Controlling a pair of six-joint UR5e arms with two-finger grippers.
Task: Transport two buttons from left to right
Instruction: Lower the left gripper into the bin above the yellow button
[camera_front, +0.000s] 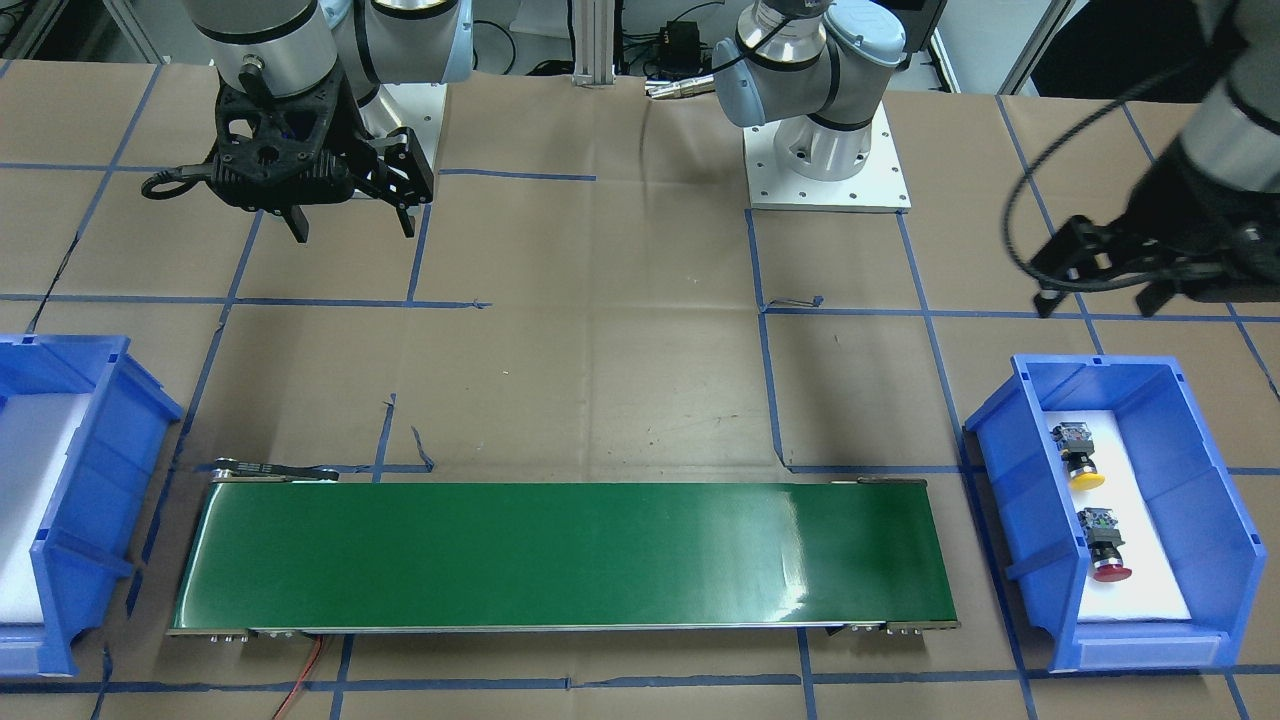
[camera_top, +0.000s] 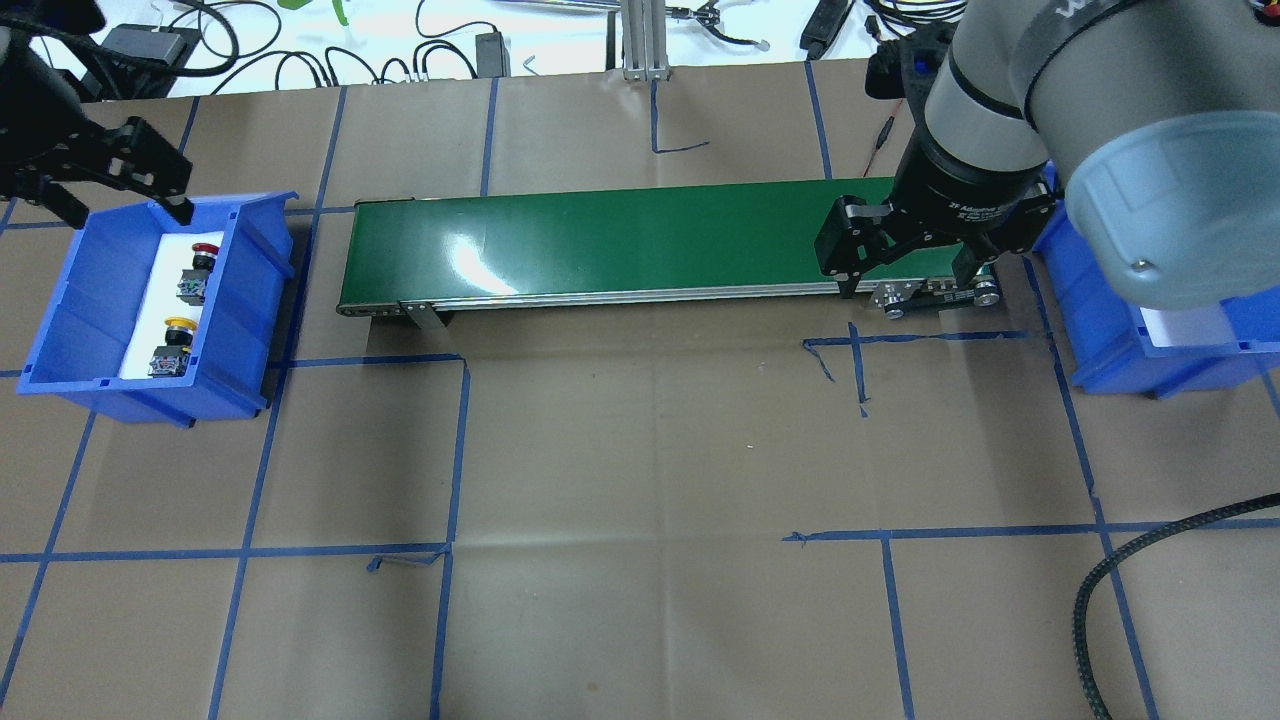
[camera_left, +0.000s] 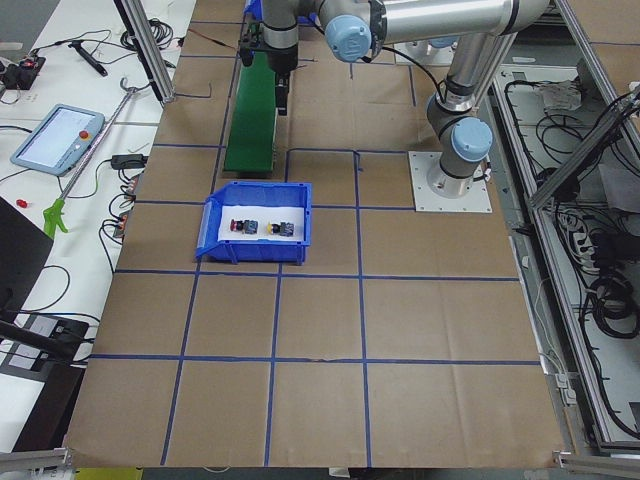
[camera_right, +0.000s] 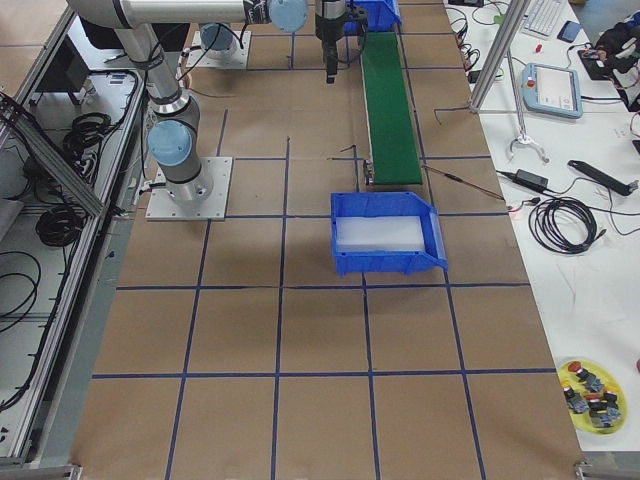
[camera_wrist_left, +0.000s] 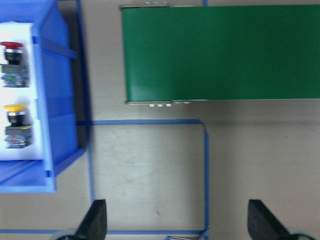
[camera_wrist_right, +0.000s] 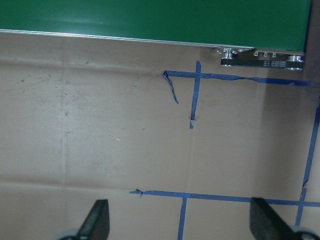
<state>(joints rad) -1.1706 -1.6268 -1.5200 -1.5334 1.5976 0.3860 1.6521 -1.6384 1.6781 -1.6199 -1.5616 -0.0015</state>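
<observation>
Since both buttons sit in the left bin (camera_front: 1190, 420), I'd say the transfer hasn't begun; going from the robot's side outward:
- left claw (camera_front: 1097, 298) hangs above the worktop (camera_front: 600, 380) near the robot-side end of that bin; fingers wide apart, nothing between them
- right claw (camera_front: 354, 230) hangs over bare worktop on the robot's side of the belt's right end; fingers also apart, nothing held
- yellow button (camera_front: 1078, 455) lies on its side on the white liner (camera_front: 1150, 540), the nearer of the two to the robot; cap points away from the robot
- red button (camera_front: 1105, 550) lies just beyond it, same pose; the two are apart, not touching
- green conveyor belt (camera_front: 570, 555) runs between the bins; nothing on it
- right bin (camera_front: 90, 440) has a white liner; neither button is in it

Handling, my guess: small rigid plastic parts, light, not fragile; the domed caps look smooth and likely to slip or roll under a pinch; better to close across the flat sides of the black body or terminal block, fingers coming straight down; the bin wall beside them leaves little room, so line the fingers up along the bin
</observation>
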